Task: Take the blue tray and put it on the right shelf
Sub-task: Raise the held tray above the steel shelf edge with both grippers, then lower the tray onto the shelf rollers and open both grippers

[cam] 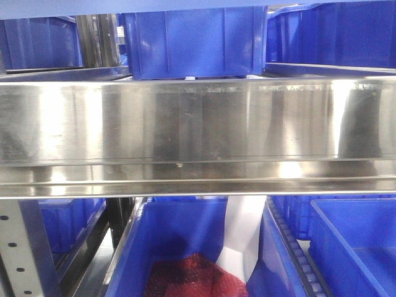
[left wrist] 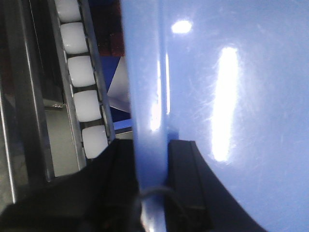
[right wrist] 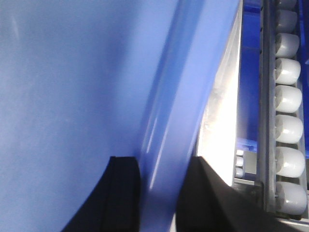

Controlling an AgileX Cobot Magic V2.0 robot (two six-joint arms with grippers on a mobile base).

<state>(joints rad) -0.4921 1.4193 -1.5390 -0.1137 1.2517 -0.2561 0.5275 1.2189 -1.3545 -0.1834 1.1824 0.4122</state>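
The light-blue tray fills the left wrist view (left wrist: 231, 96) and the right wrist view (right wrist: 72, 72). It shows as a strip along the top edge of the front view. My left gripper (left wrist: 152, 145) is shut on the tray's raised rim, one black finger on each side. My right gripper (right wrist: 161, 162) is shut on the rim at the other side in the same way. The steel shelf (cam: 198, 124) spans the front view as a broad reflective lip, very close to the camera. Neither gripper shows in the front view.
Deep dark-blue bins stand above the lip (cam: 198, 37) and below it (cam: 179, 247) (cam: 356, 241). The lower middle bin holds a red mesh bundle (cam: 192, 275) and a white sheet (cam: 241, 235). White roller tracks run beside the tray (left wrist: 79, 72) (right wrist: 288, 96). A perforated upright (cam: 15, 247) is at lower left.
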